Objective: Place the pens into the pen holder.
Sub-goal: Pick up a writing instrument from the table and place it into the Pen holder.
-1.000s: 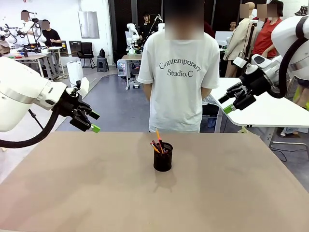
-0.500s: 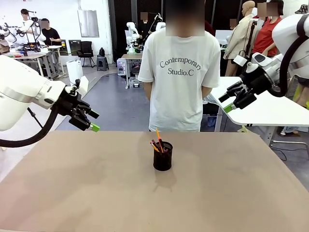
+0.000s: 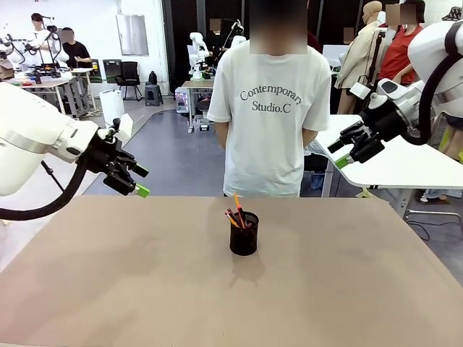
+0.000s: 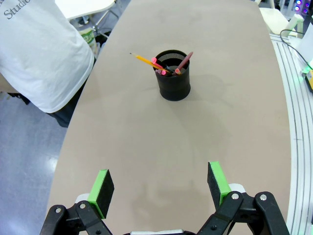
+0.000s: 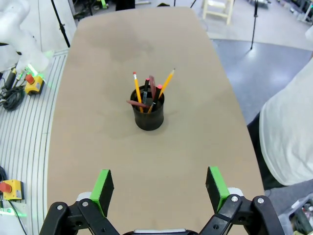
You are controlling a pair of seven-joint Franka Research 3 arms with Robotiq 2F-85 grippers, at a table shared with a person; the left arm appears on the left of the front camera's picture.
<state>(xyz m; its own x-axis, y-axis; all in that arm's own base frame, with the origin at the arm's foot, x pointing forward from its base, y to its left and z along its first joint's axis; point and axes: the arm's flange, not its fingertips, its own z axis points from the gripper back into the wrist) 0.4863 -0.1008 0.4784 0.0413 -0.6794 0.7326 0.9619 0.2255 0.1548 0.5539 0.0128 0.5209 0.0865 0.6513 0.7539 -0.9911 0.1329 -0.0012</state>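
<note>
Pens (image 3: 236, 212) stand inside the pen holder (image 3: 244, 235) at mid-surface, leaning outward. Left gripper (image 3: 136, 181) and right gripper (image 3: 345, 153) hang well apart from it, fingers spread, empty. Risk, as I judge it: an arm sweeping low could tip the light cup.

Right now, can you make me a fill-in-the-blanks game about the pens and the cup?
1. The pens stand inside the ____.
2. The cup is coloured ____.
3. The left gripper has its jaws ____.
4. The person wears a ____ T-shirt.

Missing words: cup; black; open; white
</note>
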